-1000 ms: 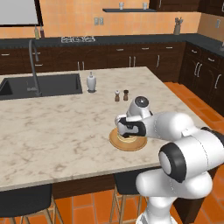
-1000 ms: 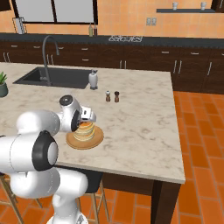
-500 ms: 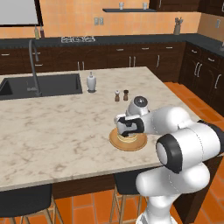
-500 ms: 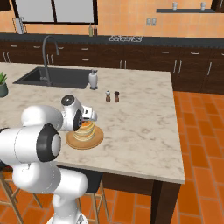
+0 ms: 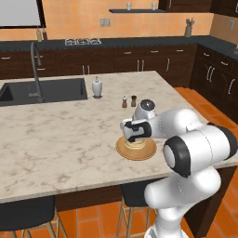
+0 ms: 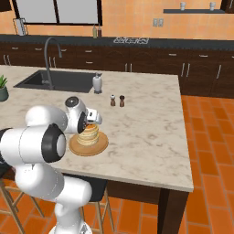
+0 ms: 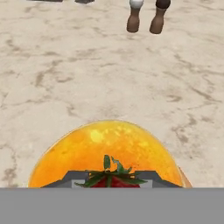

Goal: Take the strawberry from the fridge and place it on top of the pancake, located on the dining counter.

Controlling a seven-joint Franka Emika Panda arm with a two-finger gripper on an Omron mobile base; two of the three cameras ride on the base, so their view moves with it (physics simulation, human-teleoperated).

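One stack of pancakes [image 6: 89,133] sits on one round wooden plate [image 6: 101,145], near the front edge of the dining counter [image 5: 60,144], and one strawberry [image 7: 112,180] sits between the two fingers of the gripper [image 7: 112,183], right over the orange glazed top of the stack; its green leaves show against the glaze in the hand view. The gripper is closed on the strawberry, with a grey fingertip [image 7: 72,179] pressed in at either side of the berry; whether the berry already touches the pancake cannot be told. Farther back on the counter stand two small shakers [image 5: 128,101] side by side, one pale-topped and one dark-topped, and one white soap dispenser [image 5: 96,87] just right of the one black sink [image 5: 46,90], which has one tall curved faucet [image 5: 35,69]. The counter is beige marbled stone on a dark wood base, with black stools [image 5: 25,218] tucked under its near edge and orange tile floor [image 6: 210,151] to the right. One green plant in a pot [image 6: 2,89] stands at the far left of the counter. Dark-topped wall counters [image 6: 151,43] with dark cabinets run along the far orange wall, and a shelf [image 6: 194,11] up there carries two small cups.
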